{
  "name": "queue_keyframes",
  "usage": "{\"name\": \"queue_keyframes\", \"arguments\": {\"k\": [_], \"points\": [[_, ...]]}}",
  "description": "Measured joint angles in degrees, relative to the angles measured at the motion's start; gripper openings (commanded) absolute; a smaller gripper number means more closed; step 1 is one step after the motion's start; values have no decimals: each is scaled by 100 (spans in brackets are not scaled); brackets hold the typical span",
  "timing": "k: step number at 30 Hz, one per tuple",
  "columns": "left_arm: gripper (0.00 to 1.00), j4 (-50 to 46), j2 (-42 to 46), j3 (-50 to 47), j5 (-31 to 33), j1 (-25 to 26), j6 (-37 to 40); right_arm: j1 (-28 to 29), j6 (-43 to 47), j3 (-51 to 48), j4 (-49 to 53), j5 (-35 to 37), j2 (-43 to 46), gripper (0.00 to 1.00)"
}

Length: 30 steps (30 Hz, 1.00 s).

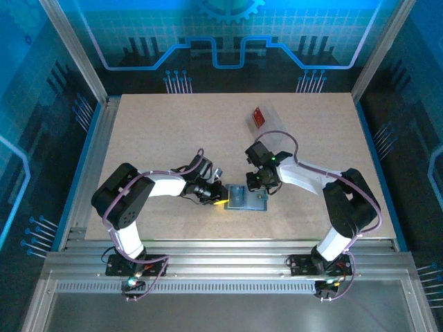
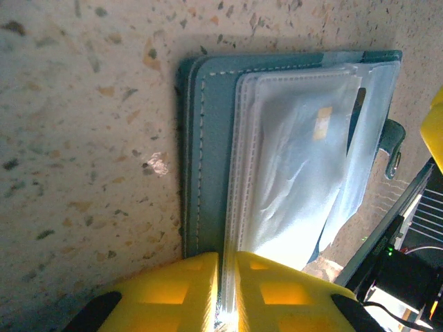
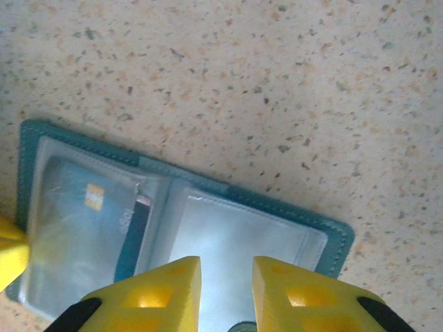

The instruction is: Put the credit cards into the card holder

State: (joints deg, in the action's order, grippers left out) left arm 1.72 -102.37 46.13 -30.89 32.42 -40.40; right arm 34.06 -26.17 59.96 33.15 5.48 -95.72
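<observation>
Open flat mid-table: card holder (image 1: 243, 198), blue card (image 3: 83, 221) already sleeved; red card (image 1: 259, 115) far off at the clear tray (image 1: 272, 111); left gripper (image 2: 223, 270) nipped narrow on the holder's limp sleeve edge; right gripper (image 3: 227, 277) slightly parted, empty; thin, stiff, slick red card, likely best pinched edgewise.

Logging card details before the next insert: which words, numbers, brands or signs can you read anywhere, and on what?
No text can be read in any view.
Red card: its white mark is too small to read.
Blue card inside the card holder: a gold chip shows; any print beside it is blurred.
Card holder: no label visible.
</observation>
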Motion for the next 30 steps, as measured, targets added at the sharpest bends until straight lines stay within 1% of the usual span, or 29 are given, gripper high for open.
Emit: {"name": "queue_keyframes", "arguments": {"k": [7,11,18,22,30], "points": [[17,0,0,0,0,0,0,0,142,136,157,190,-407,29],[17,0,0,0,0,0,0,0,160,140,214,234,-529,32],[17,0,0,0,0,0,2,4,162,205,234,243,-629,32],[17,0,0,0,2,0,2,9,160,275,262,197,-699,28],[17,0,0,2,2,0,2,55,101,367,295,79,-769,15]]}}
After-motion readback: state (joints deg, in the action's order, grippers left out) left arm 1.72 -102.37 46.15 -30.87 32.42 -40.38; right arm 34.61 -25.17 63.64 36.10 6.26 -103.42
